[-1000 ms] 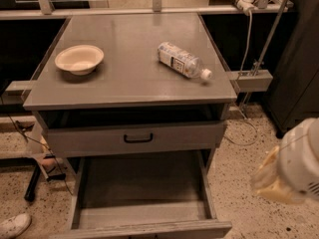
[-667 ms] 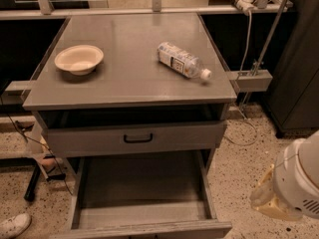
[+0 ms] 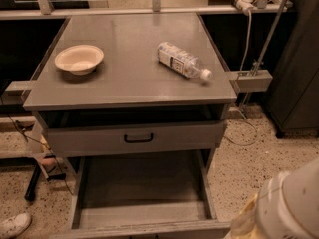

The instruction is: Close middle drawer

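Observation:
The middle drawer (image 3: 142,188) is a long shallow grey tray pulled far out of the grey cabinet. Its low front panel (image 3: 144,229) lies at the bottom edge of the view, and its handle is out of sight. Above it, the drawer with the taller front and black handle (image 3: 138,139) stands slightly out. My gripper (image 3: 259,218) is at the lower right corner, a white and yellowish bulk to the right of the open drawer's front corner and right up against it in the view.
On the cabinet top (image 3: 134,83) sit a cream bowl (image 3: 79,59) at the left and a plastic bottle (image 3: 183,61) lying on its side at the right. A cable (image 3: 244,128) trails on the speckled floor at the right. A shoe (image 3: 14,224) is at the lower left.
My arm has sunk lower toward the bottom right corner of the view. The drawers, bowl and bottle have not moved.

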Tool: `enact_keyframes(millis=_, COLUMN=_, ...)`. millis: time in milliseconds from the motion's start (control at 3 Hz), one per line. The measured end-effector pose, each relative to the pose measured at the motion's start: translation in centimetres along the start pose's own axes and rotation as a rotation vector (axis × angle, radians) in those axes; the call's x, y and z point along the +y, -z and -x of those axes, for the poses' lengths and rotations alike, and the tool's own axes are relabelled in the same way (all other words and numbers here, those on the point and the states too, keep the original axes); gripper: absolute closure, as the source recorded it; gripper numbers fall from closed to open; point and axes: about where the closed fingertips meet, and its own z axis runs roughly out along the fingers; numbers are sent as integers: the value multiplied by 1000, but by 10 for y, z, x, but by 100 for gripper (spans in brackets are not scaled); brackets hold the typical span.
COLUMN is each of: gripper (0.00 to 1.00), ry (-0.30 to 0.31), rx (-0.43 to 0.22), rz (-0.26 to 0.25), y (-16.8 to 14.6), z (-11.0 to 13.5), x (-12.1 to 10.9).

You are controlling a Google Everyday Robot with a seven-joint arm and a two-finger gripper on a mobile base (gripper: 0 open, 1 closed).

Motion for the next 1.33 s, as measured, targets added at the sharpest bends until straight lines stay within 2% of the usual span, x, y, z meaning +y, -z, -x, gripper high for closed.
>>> enact_keyframes(millis=333, gripper=100, ry=-55, rx=-33, rz=160, y=-70, z=3, x=54)
enact_keyframes(millis=667, gripper=100, ry=-98, rx=-22, rz=311, y=-141, z=-10, x=100)
enact_keyframes(millis=1000, gripper=100, ry=-108, rx=4, rz=332, y=-151, z=-25, x=112)
enact_keyframes(millis=1333, gripper=100, ry=-108, rx=3, rz=332, y=-151, z=-25, x=112)
